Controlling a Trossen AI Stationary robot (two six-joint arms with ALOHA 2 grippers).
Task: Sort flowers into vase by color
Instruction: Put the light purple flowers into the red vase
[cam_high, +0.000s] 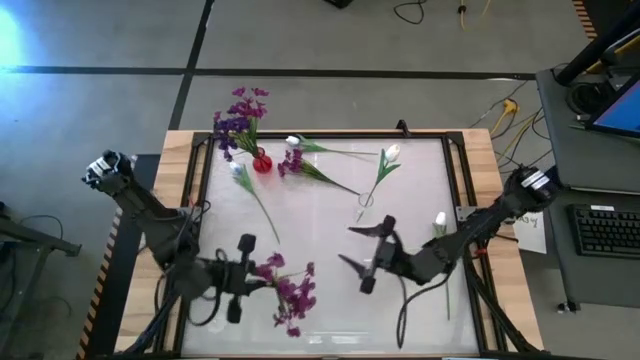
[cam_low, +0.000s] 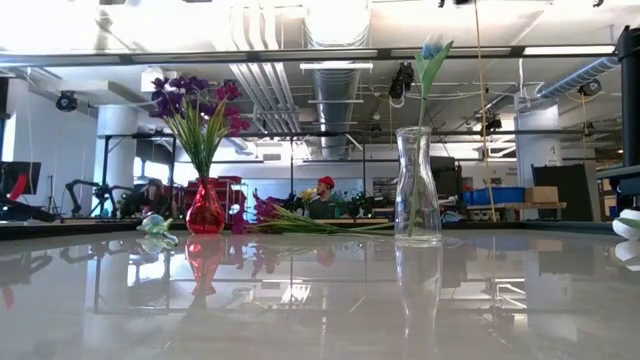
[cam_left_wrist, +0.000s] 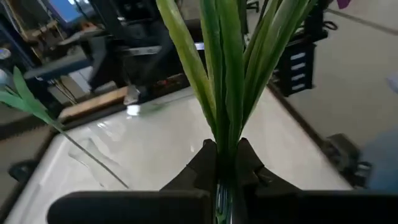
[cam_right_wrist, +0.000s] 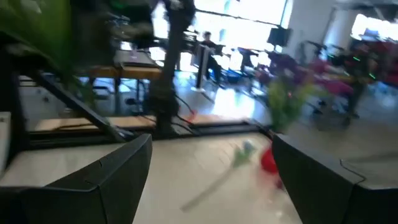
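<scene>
My left gripper (cam_high: 252, 272), near the table's front left, is shut on a purple flower (cam_high: 292, 290). Its blossoms stick out toward the right. My right gripper (cam_high: 358, 247) hovers open at the table's front middle with nothing between its fingers (cam_right_wrist: 106, 180). A red vase (cam_high: 262, 163) at the far left holds purple flowers (cam_high: 240, 115). A clear vase (cam_low: 417, 190) farther right holds one white flower (cam_high: 390, 155). A white flower (cam_high: 240, 175), another purple flower (cam_high: 290, 165) and a second white one (cam_high: 293, 142) lie flat near the red vase. A third white flower (cam_high: 440, 220) lies by the right arm. My left gripper pinches the purple flower's bunch of green stalks and leaves (cam_left_wrist: 225, 134) between its two fingers (cam_left_wrist: 205, 163). It has them low on the stem, where the leaves fan out. The fingers reach nearly level from the table's left. The flower sticks out past the fingertips, above the table.
The white tabletop (cam_high: 320, 230) has a black frame and wooden edges (cam_high: 180, 145). There is bare surface between the two vases and the grippers. A desk with a keyboard (cam_high: 605, 230) stands beyond the right edge. People sit far behind the table (cam_low: 322, 195).
</scene>
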